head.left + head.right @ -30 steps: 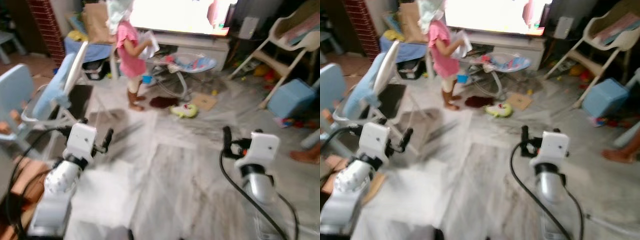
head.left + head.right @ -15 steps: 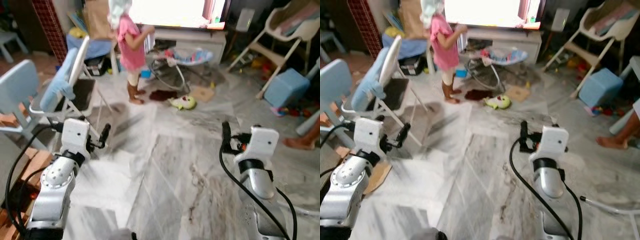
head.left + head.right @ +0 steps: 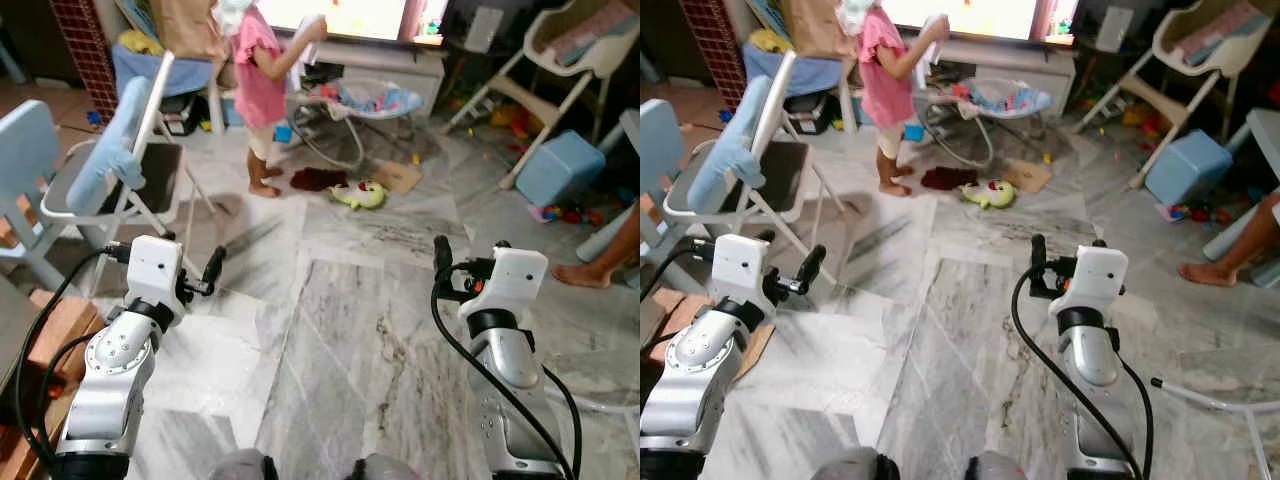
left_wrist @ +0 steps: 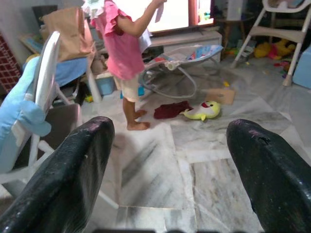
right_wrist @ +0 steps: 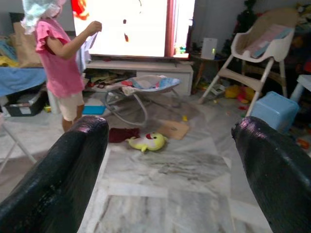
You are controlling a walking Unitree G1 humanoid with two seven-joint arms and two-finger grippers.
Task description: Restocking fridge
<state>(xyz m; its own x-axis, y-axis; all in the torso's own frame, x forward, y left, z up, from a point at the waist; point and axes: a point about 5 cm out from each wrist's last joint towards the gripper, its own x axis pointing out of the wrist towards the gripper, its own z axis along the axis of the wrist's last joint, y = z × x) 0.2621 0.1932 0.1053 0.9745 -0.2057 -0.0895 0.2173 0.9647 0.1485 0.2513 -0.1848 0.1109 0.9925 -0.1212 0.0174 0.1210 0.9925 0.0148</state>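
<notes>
I stand on a marble floor [image 3: 350, 330] in a living room with both arms held out in front of me. My left gripper [image 3: 213, 266] hangs over the floor near a folding chair [image 3: 130, 150]; in the left wrist view its two black fingers [image 4: 73, 165] stand wide apart with nothing between them. My right gripper [image 3: 441, 252] is at the same height on the right, and its fingers [image 5: 262, 160] are likewise spread and empty. Both point toward the far side of the room.
A small person in a pink top [image 3: 258, 80] stands at a bright screen [image 3: 970, 15]. Around them lie a baby bouncer [image 3: 365, 105], a yellow plush toy [image 3: 362, 193] and a dark cloth [image 3: 318, 179]. A blue box [image 3: 560, 168], white high chair [image 3: 570, 60] and someone's bare foot [image 3: 580, 274] are right.
The camera has shifted, so the room sits differently in the picture and is sharper. The person in pink has raised an arm toward the screen. Both arms keep their pose.
</notes>
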